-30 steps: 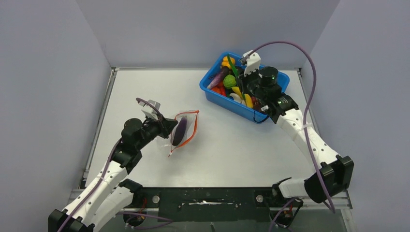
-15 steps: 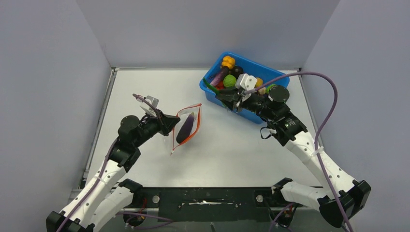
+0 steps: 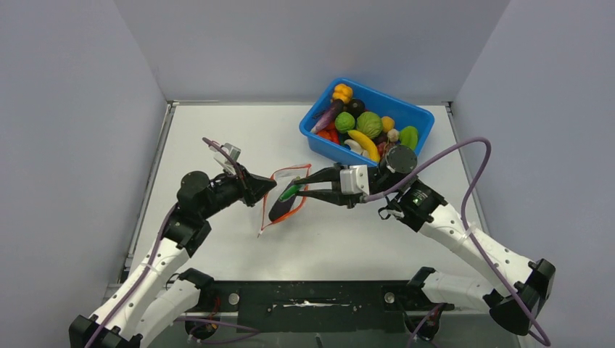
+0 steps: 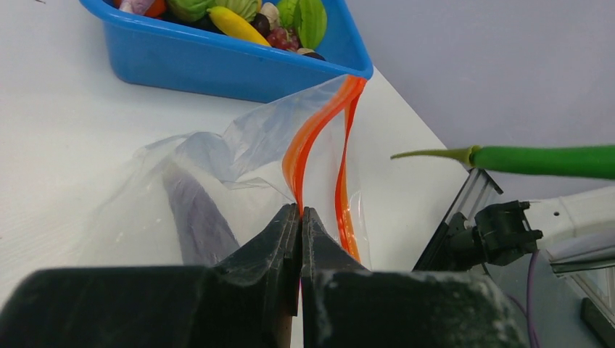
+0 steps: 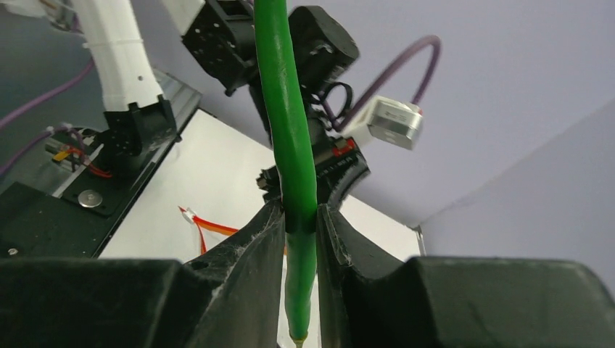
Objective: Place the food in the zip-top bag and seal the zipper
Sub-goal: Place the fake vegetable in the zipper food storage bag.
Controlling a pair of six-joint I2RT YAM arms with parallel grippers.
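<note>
The clear zip-top bag [image 3: 289, 183] is held up off the table with its mouth open. Its red-orange zipper [image 4: 313, 136] shows as two separated strips. My left gripper [image 4: 300, 212] is shut on one zipper strip; it also shows in the top view [image 3: 269, 185]. A dark purple eggplant [image 3: 278, 210] lies inside the bag, also visible in the left wrist view [image 4: 197, 216]. My right gripper [image 5: 299, 212] is shut on a long green pod [image 5: 286, 109]. In the top view the right gripper [image 3: 304, 188] holds the pod [image 3: 290, 193] at the bag's mouth.
A blue bin [image 3: 312, 143] at the back right holds several toy foods, among them a yellow banana [image 3: 362, 142] and a green round fruit [image 3: 369, 124]. The bin [image 4: 217, 67] is close behind the bag. Purple cables loop over both arms.
My right arm has swung from the blue bin leftward to the bag's mouth, carrying the green pod. My left gripper has kept hold of the zipper and shifted slightly.
</note>
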